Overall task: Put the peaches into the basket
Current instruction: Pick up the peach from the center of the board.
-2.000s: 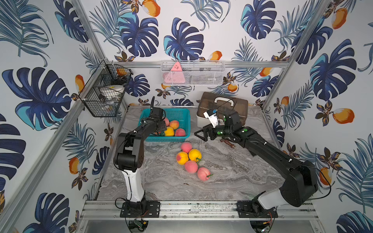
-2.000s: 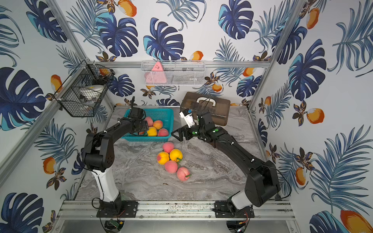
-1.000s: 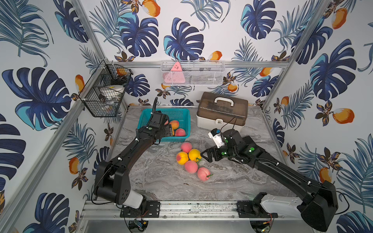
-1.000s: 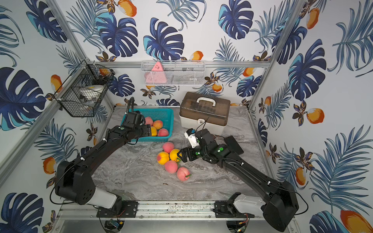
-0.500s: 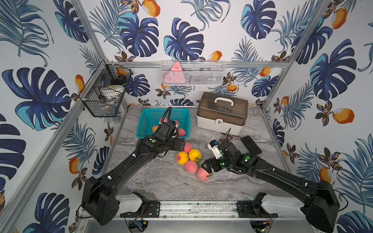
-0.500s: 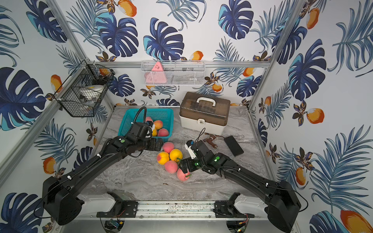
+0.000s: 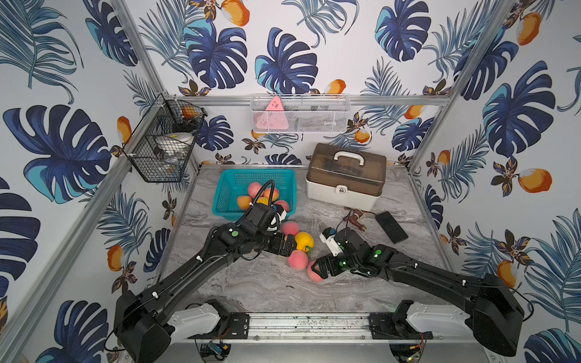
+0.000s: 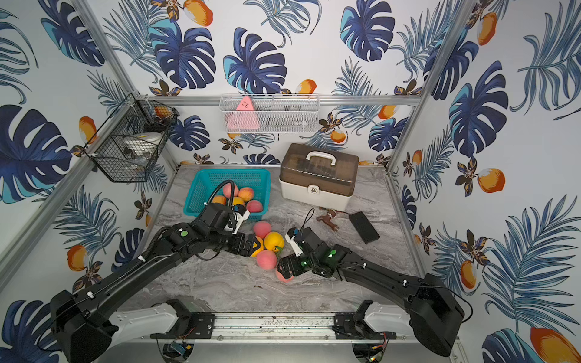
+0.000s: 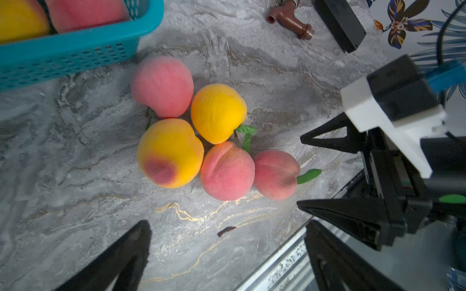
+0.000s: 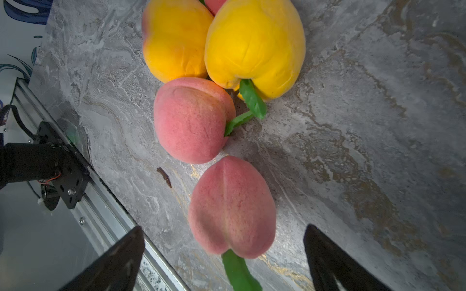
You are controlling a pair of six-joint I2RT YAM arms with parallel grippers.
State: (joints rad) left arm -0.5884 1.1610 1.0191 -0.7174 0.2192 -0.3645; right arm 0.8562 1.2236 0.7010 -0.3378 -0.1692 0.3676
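The teal basket [image 7: 220,201] [image 8: 195,201] stands at the back left with several peaches [image 7: 254,189] in it. More peaches lie in a cluster on the marble in front of it: three pink [image 9: 161,85] [image 9: 227,171], a yellow one [image 9: 218,112] and an orange-yellow one [image 9: 170,153]. My left gripper [image 7: 287,246] [image 9: 227,234] hangs open over the orange-yellow peach and holds nothing. My right gripper [image 7: 320,267] [image 10: 223,234] is open, with the nearest pink peach [image 10: 232,206] lying just below its fingertips, which do not touch it.
A brown-lidded white case [image 7: 345,179] stands at the back right. A brown tap-shaped piece [image 7: 356,220] and a black slab [image 7: 391,226] lie in front of it. A black wire basket [image 7: 163,147] and a white mesh basket [image 7: 300,114] hang on the walls. A metal rail [image 7: 308,322] runs along the front edge.
My left gripper has come away from the basket to the loose peaches, and its jaws have opened. My right gripper has moved forward and down to just above the nearest pink peach.
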